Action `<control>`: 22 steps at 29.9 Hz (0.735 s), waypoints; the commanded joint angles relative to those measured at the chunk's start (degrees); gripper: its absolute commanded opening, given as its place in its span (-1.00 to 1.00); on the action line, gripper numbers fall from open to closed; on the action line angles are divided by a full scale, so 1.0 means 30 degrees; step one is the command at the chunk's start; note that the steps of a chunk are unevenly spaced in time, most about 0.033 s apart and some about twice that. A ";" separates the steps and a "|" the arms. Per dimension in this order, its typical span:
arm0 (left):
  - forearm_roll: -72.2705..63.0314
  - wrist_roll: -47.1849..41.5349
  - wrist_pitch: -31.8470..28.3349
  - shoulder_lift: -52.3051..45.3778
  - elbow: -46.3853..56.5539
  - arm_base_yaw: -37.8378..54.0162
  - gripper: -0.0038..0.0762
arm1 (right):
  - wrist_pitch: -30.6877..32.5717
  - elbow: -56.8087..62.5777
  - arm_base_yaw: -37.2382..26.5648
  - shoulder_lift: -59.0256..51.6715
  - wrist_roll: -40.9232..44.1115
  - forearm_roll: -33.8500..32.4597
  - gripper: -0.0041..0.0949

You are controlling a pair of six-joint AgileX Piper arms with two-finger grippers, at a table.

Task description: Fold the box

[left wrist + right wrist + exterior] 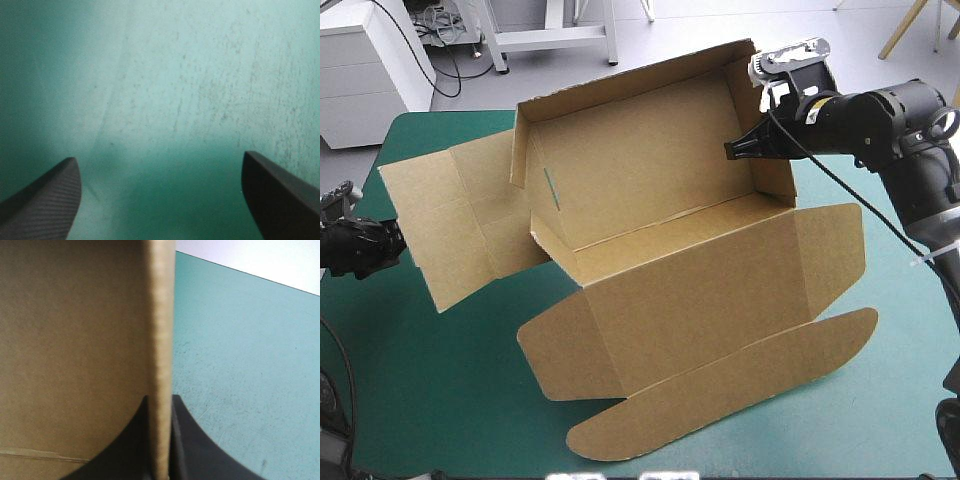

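Teal-green cover runs across the whole surface, and the brown box takes up its middle and far half. The far part stands up as a half-formed tray; the near part lies flat, with the long rounded flap closest to the near edge. More flat panels spread toward the left edge. The right gripper is clamped on the top of the right end wall. The right wrist view shows the board's cut edge sandwiched between the two black fingers, one on each face. The left gripper sits low at the left edge with its fingers wide apart and nothing but cover between them, close to the board. The step looks to be squaring up that right end wall. To do it well, the pinch should stay near the top edge and swing about the crease at the wall's foot, rather than drag the whole sheet sideways. Nothing holds the tray down, so a slow, short arc seems wise. The idle left gripper could brace the left panels to stop the box sliding.
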 commanded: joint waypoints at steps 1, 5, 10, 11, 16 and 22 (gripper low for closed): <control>-0.1927 -0.0149 -0.0833 -0.0390 -0.0439 -0.0037 0.74 | -0.1947 -0.0574 -0.0007 -0.0712 0.0200 0.0367 -0.96; -0.3737 0.0894 0.0541 0.0343 -0.0439 -0.0112 0.66 | -0.2147 -0.0574 -0.0007 -0.0344 0.0206 0.0690 -0.96; -0.8851 0.7641 0.3871 0.0927 -0.0439 -0.0507 0.58 | -0.2271 -0.0574 -0.0007 0.0715 0.0246 0.1351 -0.96; -0.9992 0.8695 0.4531 0.0927 -0.0439 -0.0514 0.57 | -0.2373 -0.0574 -0.0007 0.0824 0.0244 0.1354 -0.96; -1.4330 1.1055 0.6804 0.0892 -0.0439 -0.0834 0.56 | -0.3013 -0.0574 -0.0201 0.1515 0.0372 0.1752 -0.96; -1.4098 1.1367 0.6804 0.0475 -0.0439 -0.2059 0.56 | -0.3911 -0.0574 -0.1339 0.1642 0.0657 0.2150 -0.96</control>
